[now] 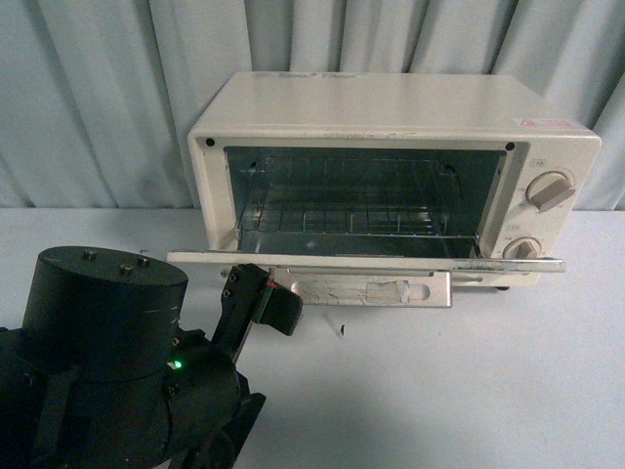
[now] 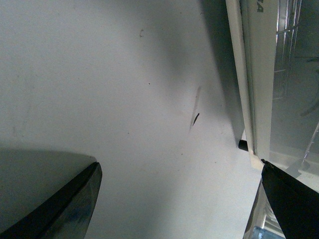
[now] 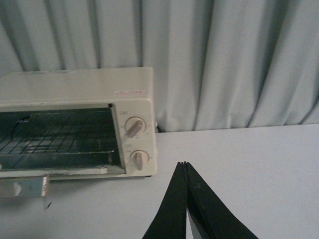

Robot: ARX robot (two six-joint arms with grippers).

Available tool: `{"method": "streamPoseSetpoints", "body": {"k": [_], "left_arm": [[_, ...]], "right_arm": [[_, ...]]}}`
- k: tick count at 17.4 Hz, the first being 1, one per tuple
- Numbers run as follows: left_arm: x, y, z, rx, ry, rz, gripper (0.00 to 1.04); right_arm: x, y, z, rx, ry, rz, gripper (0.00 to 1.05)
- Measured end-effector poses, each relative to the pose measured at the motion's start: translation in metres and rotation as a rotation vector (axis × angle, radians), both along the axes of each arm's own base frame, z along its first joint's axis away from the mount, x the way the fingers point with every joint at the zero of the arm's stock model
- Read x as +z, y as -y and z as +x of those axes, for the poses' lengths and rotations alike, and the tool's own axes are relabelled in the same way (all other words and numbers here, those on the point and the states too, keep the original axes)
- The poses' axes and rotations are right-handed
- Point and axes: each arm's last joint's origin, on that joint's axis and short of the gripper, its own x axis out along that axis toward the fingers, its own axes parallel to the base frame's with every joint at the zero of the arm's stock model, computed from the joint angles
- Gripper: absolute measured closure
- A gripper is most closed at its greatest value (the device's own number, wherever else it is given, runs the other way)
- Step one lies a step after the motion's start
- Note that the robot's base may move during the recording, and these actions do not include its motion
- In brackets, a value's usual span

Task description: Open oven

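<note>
Oven (image 1: 391, 117) sits on white table (image 1: 439, 391) at 12–1 o'clock of front view, curtain (image 1: 98, 98) behind. Door (image 1: 361, 262) lies dropped flat and level, cavity and wire rack (image 1: 352, 220) exposed; opening looks done, and only clearing the arm seems left. Left gripper (image 1: 264, 298) at 7 o'clock of the bar handle (image 1: 366, 290), near the door's left end; fingers (image 2: 84, 194) spread, nothing between them. Right gripper (image 3: 185, 167) well apart at oven's 4 o'clock, tips pressed together, empty. Count: one oven, one door, one handle, one rack, two knobs (image 1: 550, 191), two grippers.
</note>
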Motion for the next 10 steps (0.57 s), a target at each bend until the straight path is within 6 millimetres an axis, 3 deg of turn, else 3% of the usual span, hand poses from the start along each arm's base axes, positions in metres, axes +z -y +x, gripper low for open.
{"method": "streamPoseSetpoints", "body": {"k": [10], "left_arm": [[0.0, 0.0, 0.0, -0.001, -0.001, 0.0, 0.07]], "right_arm": [[-0.002, -0.001, -0.019, 0.01, 0.001, 0.0, 1.03]]}}
